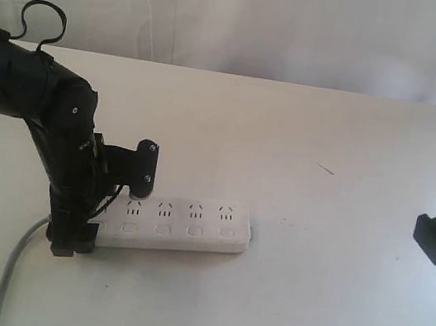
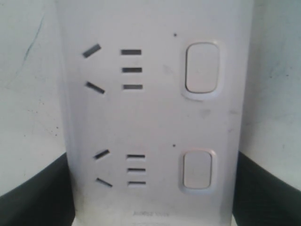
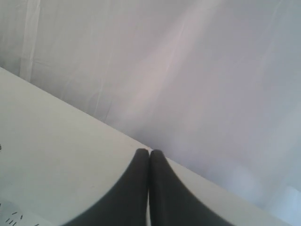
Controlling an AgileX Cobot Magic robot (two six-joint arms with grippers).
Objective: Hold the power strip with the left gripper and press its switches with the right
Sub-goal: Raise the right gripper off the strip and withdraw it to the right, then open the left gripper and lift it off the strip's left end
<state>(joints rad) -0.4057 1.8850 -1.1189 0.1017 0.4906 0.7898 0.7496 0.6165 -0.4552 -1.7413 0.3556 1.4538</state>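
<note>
So the power strip (image 1: 182, 228) is lying flat on the white table (image 1: 328, 307), left of the middle in the exterior view. Its grey cord (image 1: 11, 271) trails off the left end toward the bottom edge. The left gripper (image 1: 109, 216) comes down on that cord end and has the strip pinched across its width, one finger plate on the far long edge and the other finger on the near edge. Four switches (image 1: 195, 230) show in a row along the near side, past the gripper. Whatever sits under the arm is hidden.

The left wrist view is where you actually see the grip. The strip runs straight between the two black fingers (image 2: 33, 193), one against each long edge, with two socket groups and two switches in plain sight.

The right gripper (image 3: 149, 160) is way off at the right edge of the exterior view, well apart from the strip, and from there you can't really tell what its fingers are doing. Its own wrist view sorts that out: the two fingers are pressed together tip to tip with nothing between them. Beyond them are the table edge and a white curtain (image 3: 197, 70), and just a corner of the strip peeks in at the frame's edge.
</note>
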